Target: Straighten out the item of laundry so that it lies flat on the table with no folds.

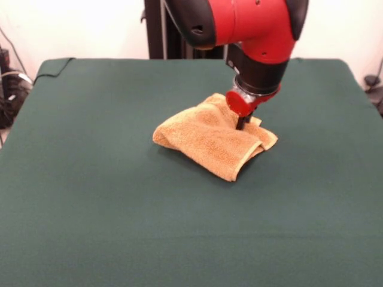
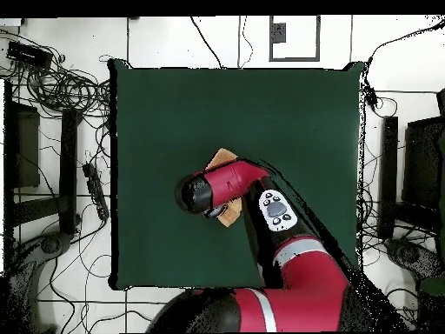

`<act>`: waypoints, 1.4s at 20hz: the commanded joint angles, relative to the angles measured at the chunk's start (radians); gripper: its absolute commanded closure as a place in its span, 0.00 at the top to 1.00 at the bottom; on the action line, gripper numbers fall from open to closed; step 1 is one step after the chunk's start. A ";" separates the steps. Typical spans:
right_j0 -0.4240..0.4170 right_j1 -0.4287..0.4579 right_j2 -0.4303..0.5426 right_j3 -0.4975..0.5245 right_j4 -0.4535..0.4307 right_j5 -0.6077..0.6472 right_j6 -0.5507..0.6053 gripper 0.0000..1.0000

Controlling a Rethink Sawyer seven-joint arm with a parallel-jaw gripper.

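The orange-tan towel (image 1: 210, 140) lies crumpled and folded over itself near the middle of the green table (image 1: 108, 209). My gripper (image 1: 241, 123) comes down from above onto the towel's right rear part, its dark tip pressed into the cloth. In the overhead view the arm covers most of the towel (image 2: 222, 159); only two corners show, and the gripper is hidden under the arm. The table (image 2: 295, 122) spreads wide around the towel.
The red and black arm (image 1: 251, 30) hangs over the table's far middle. In the overhead view, cables and dark equipment (image 2: 52, 87) lie on the floor to the left, and more equipment (image 2: 417, 174) stands to the right.
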 commanded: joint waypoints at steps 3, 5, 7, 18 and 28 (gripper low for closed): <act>0.075 0.175 -0.045 -0.057 0.059 -0.208 0.320 0.00; 0.076 0.173 -0.050 -0.050 0.080 -0.209 0.309 0.00; 0.078 0.169 -0.052 -0.050 0.091 -0.215 0.291 0.00; 0.057 -0.067 -0.044 0.100 0.278 -0.050 0.256 0.00; 0.002 -0.164 -0.022 0.081 0.385 0.152 0.105 0.00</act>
